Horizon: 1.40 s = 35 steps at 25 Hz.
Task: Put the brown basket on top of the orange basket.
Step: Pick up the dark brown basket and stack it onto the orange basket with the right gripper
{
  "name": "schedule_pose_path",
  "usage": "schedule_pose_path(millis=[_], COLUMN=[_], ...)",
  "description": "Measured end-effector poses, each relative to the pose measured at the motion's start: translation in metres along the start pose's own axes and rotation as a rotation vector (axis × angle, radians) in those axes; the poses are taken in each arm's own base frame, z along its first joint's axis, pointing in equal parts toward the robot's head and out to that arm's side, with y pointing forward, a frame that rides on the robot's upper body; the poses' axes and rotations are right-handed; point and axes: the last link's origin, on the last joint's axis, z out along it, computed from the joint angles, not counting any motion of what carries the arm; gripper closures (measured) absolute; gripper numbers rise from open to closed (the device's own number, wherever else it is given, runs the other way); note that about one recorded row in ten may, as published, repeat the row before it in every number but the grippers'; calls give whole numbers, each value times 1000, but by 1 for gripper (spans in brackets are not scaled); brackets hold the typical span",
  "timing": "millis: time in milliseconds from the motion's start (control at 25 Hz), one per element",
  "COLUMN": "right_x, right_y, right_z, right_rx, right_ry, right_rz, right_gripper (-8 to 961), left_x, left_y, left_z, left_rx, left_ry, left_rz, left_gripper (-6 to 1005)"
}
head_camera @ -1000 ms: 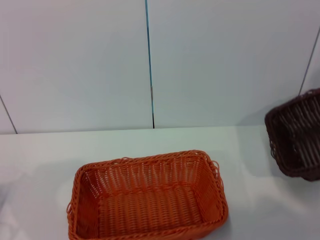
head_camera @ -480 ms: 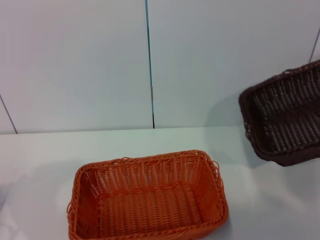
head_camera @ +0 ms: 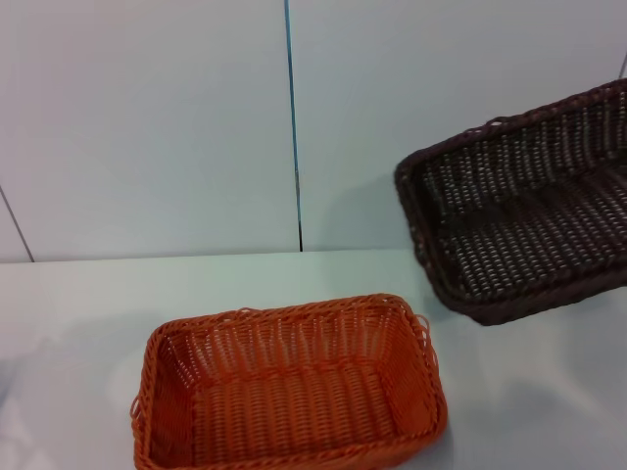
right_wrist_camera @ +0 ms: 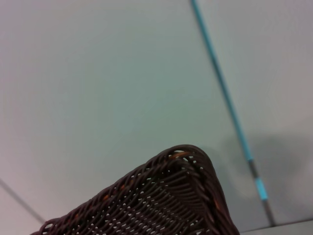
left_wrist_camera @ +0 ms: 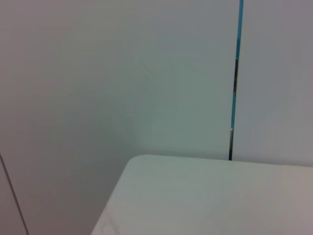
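Note:
The orange basket (head_camera: 291,384) sits empty on the white table (head_camera: 88,294), at the front centre of the head view. The brown basket (head_camera: 524,220) hangs in the air at the right, tilted with its open side towards me, above and to the right of the orange basket and apart from it. Its right end runs out of the picture. One braided corner of it also shows in the right wrist view (right_wrist_camera: 171,193). Neither gripper shows in any view, so what holds the brown basket is hidden.
A white panelled wall with a blue vertical seam (head_camera: 291,117) stands right behind the table. The left wrist view shows a rounded table corner (left_wrist_camera: 142,164) and the same wall.
The brown basket has moved up and to the left from the right edge, towards the orange basket, and more of it is in view. The orange basket has not moved.

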Motion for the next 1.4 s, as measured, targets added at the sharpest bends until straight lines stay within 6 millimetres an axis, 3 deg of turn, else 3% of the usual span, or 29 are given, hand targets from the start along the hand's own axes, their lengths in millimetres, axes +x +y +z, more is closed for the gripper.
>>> schedule_pose_path(millis=[480, 1120, 1400], right_x=[-23, -67, -84], right_y=[-23, -51, -74], right_z=[23, 72, 95], right_rx=[201, 236, 239], right_ry=[-7, -60, -116], right_rz=[101, 156, 120], right_gripper=[753, 747, 745], left_x=[4, 2, 1], left_y=[-5, -7, -7], left_z=[1, 2, 3], left_rx=[6, 8, 8], left_ry=[5, -7, -13], left_rz=[5, 6, 5], left_gripper=[111, 110, 111])
